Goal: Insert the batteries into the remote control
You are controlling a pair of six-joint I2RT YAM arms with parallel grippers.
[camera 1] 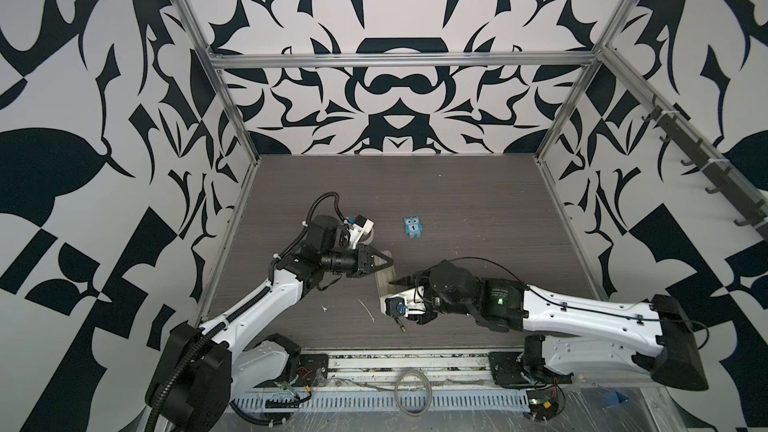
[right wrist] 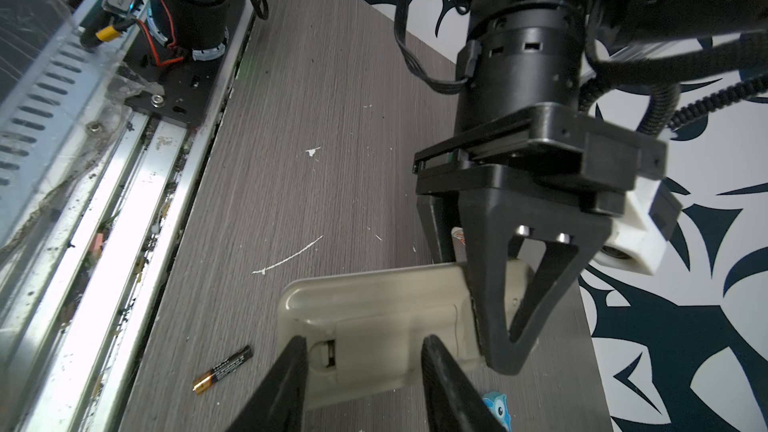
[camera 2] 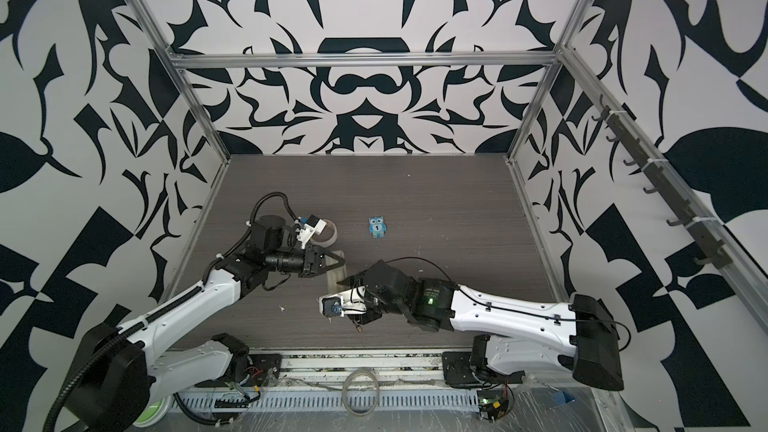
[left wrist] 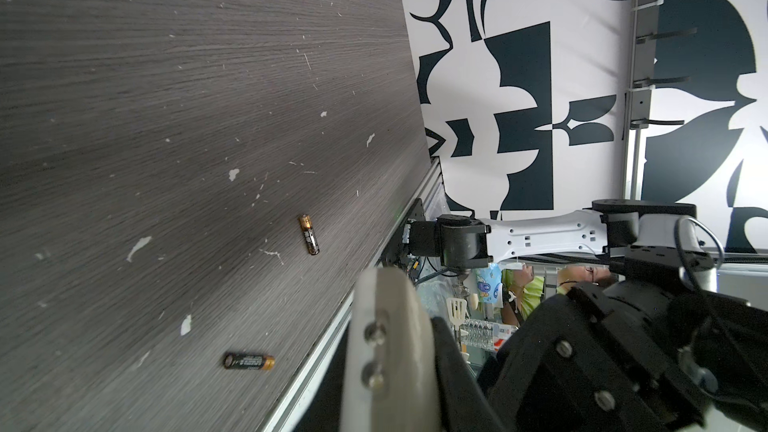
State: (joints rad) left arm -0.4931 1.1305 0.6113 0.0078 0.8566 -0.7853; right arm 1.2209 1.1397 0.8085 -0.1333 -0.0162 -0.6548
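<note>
The table is flat grey laminate with a fine wood grain, flecked with pale chips and scratches. Two arms with smooth white shells and black joints reach in, the left arm and the right arm, and meet near the table's middle. Between them is the remote, a slim slab of dull off-white plastic with rounded corners, back side up, with a recessed battery bay at one end showing a metal spring. The left gripper, with black triangular open-frame fingers, is clamped tight across the remote's far end. The right gripper has its tapered matte black fingers standing apart over the battery bay, with nothing pinched between them. Behind the left wrist sits a tape roll, partly hidden. A flat blue owl lies further back. A battery, a glossy black cylinder with a gold end, lies on the table just beside the remote, near the front rail; the left wrist view shows a second battery near it, apart.
</note>
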